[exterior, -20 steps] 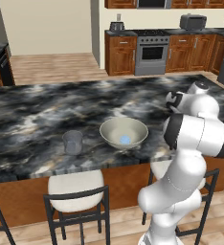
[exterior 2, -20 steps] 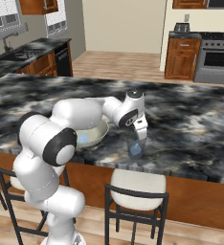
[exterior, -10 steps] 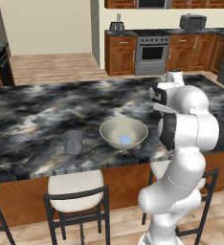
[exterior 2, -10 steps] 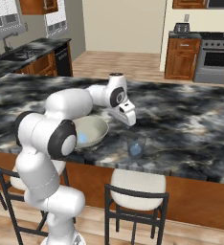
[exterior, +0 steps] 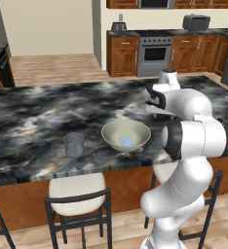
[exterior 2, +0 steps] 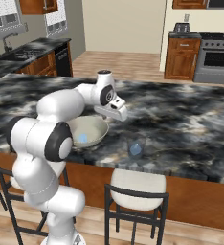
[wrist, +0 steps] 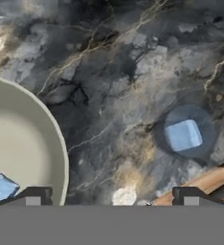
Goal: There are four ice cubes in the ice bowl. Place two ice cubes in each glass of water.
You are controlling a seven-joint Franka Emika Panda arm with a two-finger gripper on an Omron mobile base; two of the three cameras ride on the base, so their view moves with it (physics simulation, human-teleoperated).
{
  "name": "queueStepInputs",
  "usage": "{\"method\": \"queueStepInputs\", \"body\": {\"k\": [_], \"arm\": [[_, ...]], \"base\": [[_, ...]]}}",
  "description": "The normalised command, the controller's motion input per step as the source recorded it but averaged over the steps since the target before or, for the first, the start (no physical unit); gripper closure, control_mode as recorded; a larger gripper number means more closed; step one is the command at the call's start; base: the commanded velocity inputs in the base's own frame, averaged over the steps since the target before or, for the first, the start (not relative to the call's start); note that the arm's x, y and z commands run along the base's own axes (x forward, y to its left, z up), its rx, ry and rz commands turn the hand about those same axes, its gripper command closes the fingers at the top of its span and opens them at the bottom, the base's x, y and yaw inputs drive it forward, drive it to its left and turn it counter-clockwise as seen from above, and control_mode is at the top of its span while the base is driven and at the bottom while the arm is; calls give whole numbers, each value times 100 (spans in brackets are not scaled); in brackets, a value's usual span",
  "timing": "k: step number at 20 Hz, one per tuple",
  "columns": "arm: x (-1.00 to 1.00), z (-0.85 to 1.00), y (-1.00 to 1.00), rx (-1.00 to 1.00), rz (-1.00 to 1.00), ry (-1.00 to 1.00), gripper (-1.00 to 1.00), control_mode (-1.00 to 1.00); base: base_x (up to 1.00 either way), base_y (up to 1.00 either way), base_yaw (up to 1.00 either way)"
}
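Two glasses stand on the marble tabletop (exterior: 38, 121), one on each side of the ice bowl (exterior: 126, 135). The glass nearer the gripper (exterior 2: 136, 146) holds pale blue ice, seen from above in the hand view as a blue-white block inside the grey ring of the tumbler (wrist: 183, 135); whether that is one cube or two stacked cannot be told. The other glass (exterior: 73, 144), on the far side of the bowl from it, looks empty as far as the left base view shows.

In the bowl a patch of pale blue ice (exterior: 127, 142) lies near the bottom; the hand view shows a cube (wrist: 1, 187) at the bowl's inner slope, but the count of cubes left there is not clear.

The gripper (exterior 2: 119, 113) hangs above the tabletop between bowl and filled glass, its two fingertips (wrist: 33, 197) standing wide apart with nothing between them. It carries no cube.

Judging by this, the task is partly done: at least one cube has reached the near glass, and ice remains in the bowl. What looks left is lifting the remaining cubes out and dropping them in, with the empty glass beyond the bowl needing its share.
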Motion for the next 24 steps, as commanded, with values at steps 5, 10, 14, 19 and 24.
{"method": "queueStepInputs", "body": {"k": [5,10,14,19,24], "arm": [[-2,-5,74,0,13,-13,-100,-100],[0,0,61,0,19,-1,-100,-100],[0,0,43,0,27,4,-100,-100],[0,0,42,0,25,6,-100,-100],[0,-5,33,0,21,0,-100,-100]], "base": [[0,0,0],[0,0,0],[0,0,0],[0,0,0],[0,0,0]]}}
